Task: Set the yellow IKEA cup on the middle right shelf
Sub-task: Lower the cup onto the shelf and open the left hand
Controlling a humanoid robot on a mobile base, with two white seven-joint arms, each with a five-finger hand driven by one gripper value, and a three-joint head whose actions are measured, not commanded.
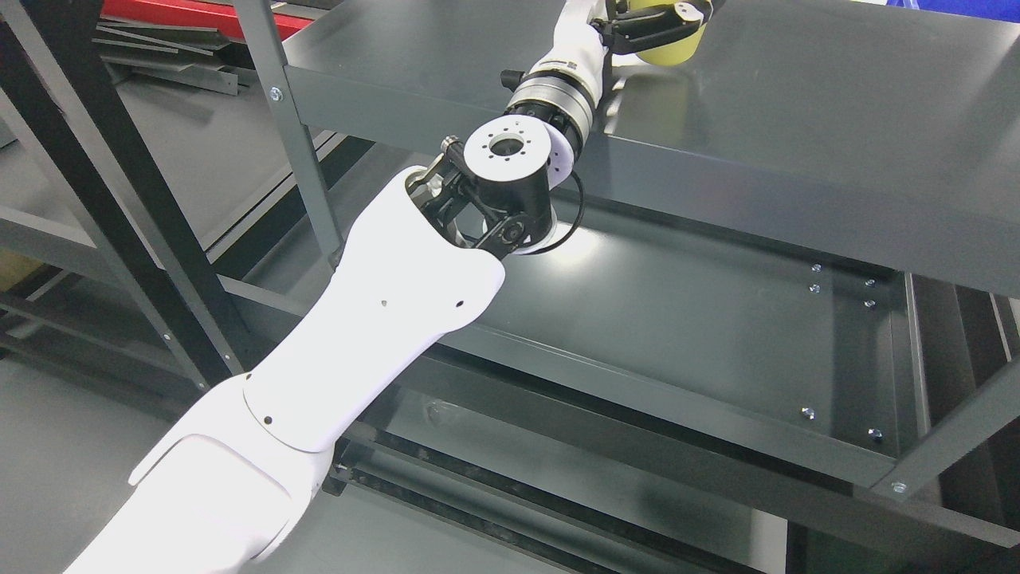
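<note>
left robot hand (655, 22) clamped on yellow cup (669, 46) over grey shelf (797, 119); upright post (295, 135) left.

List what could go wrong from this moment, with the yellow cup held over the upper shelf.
1. The left hand grips the yellow cup at the picture's top edge; the grasp is partly cut off, so a slip would be hard to see.
2. The forearm crosses the shelf's front lip closely; lowering could strike it.
3. The cup is above the upper shelf, not the lower one.

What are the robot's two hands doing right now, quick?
Left hand: closed around the yellow cup, over the upper shelf.
Right hand: not in the picture.
</note>
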